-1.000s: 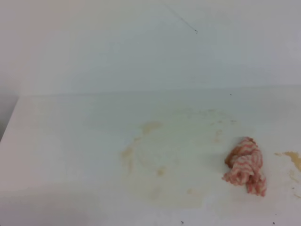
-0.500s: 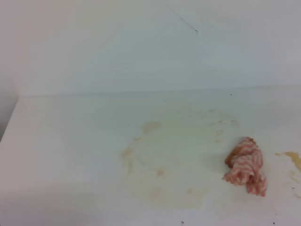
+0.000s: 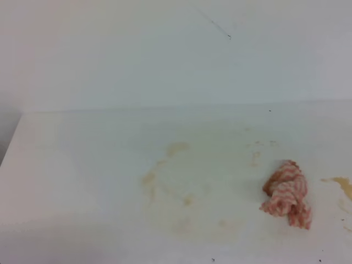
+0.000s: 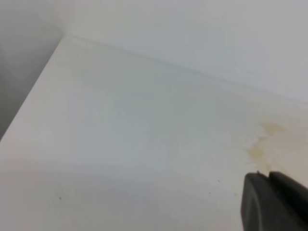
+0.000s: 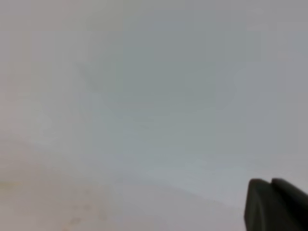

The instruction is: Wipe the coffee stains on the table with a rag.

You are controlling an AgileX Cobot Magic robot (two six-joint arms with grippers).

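Observation:
The rag [image 3: 287, 193], bunched, with a red-pink and white zigzag, lies alone on the table [image 3: 82, 165] at the right. Pale tan coffee stains [image 3: 176, 148] are smeared over the table's middle, and an amber blotch [image 3: 344, 184] sits at the right edge, just right of the rag. Neither gripper shows in the high view. The left gripper [image 4: 267, 176] is a dark tip at the lower right of its wrist view, jaws together and holding nothing, above the table near tan smears [image 4: 257, 151]. The right gripper [image 5: 270, 182] looks the same, with only blurred pale surface before it.
A plain white wall [image 3: 165, 55] rises behind the table's back edge. The table's left edge [image 3: 11, 143] drops off to a dark gap, also seen in the left wrist view [image 4: 19, 106].
The rag and the stains have not moved. The faintest smears near the front of the table look a little paler now.

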